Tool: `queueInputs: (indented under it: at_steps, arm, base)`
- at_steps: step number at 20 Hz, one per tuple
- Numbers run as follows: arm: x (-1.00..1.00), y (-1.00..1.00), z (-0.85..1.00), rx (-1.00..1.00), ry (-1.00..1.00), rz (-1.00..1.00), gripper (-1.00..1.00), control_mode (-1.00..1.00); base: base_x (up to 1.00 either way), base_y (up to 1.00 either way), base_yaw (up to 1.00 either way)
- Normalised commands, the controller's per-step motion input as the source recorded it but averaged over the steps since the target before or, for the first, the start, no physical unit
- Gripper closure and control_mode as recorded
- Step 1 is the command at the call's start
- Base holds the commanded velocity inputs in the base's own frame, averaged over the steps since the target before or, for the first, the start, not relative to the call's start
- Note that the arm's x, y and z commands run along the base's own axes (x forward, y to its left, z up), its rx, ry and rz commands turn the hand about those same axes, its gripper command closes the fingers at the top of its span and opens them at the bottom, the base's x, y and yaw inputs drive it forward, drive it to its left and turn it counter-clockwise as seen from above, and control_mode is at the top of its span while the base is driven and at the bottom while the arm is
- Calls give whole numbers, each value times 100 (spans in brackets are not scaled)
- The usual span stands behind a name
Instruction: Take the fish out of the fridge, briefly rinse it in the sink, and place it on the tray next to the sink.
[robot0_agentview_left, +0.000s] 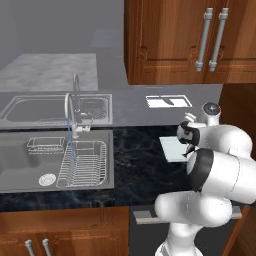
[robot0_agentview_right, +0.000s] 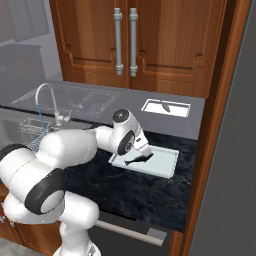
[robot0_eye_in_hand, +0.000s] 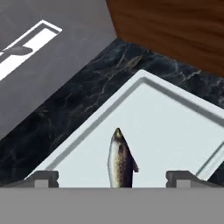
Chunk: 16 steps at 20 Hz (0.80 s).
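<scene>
A black marble-veined counter (robot0_agentview_left: 140, 160) runs under reddish-brown wooden wall cabinets (robot0_agentview_right: 125, 45) with long steel handles, and a grey backsplash shows a white rectangular reflection of the tray and fish at about 12 o'clock from the tray. In the left base view the steel sink (robot0_agentview_left: 20, 165) sits at 9 o'clock from the arm, with a wire dish rack (robot0_agentview_left: 82, 164) in its right half and a small wire basket toward the back. A thin curved chrome faucet (robot0_agentview_left: 70, 112) stands behind it, and a thin blue stream of water falls from its spout into the basin.

The pale grey-white tray (robot0_agentview_right: 162, 162) lies flat on the counter (its raised rim shows clearly in the hand view), well to the right of the sink. The fish (robot0_eye_in_hand: 120, 159) lies on the tray floor, dark-backed with a speckled paler flank, its pointed end toward 12 o'clock in the hand view.

The gripper (robot0_eye_in_hand: 112, 177) hangs just above the fish with its jaws spread wide, one fingertip (robot0_eye_in_hand: 43, 178) on either side and neither touching it.
</scene>
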Motion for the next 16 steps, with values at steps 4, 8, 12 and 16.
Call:
queueInputs:
  at_steps: [4, 8, 12, 16]
  arm:
    - [-100, 18, 82, 0, -22, 0, -100, -100]
    - [-100, 22, 99, -3, -31, 0, -100, -100]
    - [-100, 28, 88, -4, -38, 0, -100, -100]
    - [-100, 34, 93, -4, -38, 0, -100, -100]
  base:
    - [0, 0, 0]
    - [0, 0, 0]
    - [0, 0, 0]
    - [0, 0, 0]
